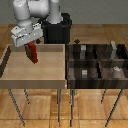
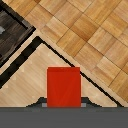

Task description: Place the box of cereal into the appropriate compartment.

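Note:
My gripper (image 1: pixel 29 45) is shut on the box of cereal (image 1: pixel 33 54), a small red box with darker sides. It hangs tilted above the back left part of the light-wood tray (image 1: pixel 35 80). In the wrist view the red box (image 2: pixel 63 87) sits between my fingers (image 2: pixel 42 103), with a corner of the tray below it. The appropriate compartment (image 1: pixel 113 54) is the back cell on the exterior view's right of the dark four-cell bin (image 1: pixel 97 62), where a tall pale-grey slab (image 1: pixel 114 48) stands. It lies well off to the exterior view's right of my gripper.
Other bin cells hold a grey block (image 1: pixel 84 50), a small grey cube (image 1: pixel 85 73) and a bottle shape (image 1: pixel 116 70). The tray's raised rim (image 1: pixel 65 62) and a gap separate tray from bin. The robot's black base (image 1: pixel 57 30) stands behind. The bin's edge (image 2: pixel 12 30) shows in the wrist view.

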Controlling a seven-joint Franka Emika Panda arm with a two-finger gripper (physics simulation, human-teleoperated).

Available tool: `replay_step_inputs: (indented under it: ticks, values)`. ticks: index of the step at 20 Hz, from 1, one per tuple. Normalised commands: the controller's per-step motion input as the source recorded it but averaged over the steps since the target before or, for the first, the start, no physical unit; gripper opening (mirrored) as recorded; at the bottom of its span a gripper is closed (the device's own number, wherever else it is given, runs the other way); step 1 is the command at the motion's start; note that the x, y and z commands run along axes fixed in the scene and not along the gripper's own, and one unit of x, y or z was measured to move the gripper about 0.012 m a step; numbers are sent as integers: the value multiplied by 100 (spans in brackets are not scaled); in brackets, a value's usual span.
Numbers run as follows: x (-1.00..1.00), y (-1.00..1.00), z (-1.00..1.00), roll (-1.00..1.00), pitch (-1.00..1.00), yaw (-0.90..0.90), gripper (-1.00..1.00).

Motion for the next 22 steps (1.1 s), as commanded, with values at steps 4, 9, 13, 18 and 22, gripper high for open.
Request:
replay_step_inputs:
  ticks: [4, 9, 13, 18, 22]
  values:
    - [0, 0, 100, 0, 0, 0, -100]
    - [0, 43, 20, 0, 0, 0, -100]
    - [0, 100, 0, 0, 0, 0, -100]
    - [0, 100, 0, 0, 0, 0, -100]
    - [0, 100, 0, 0, 0, 0, -100]
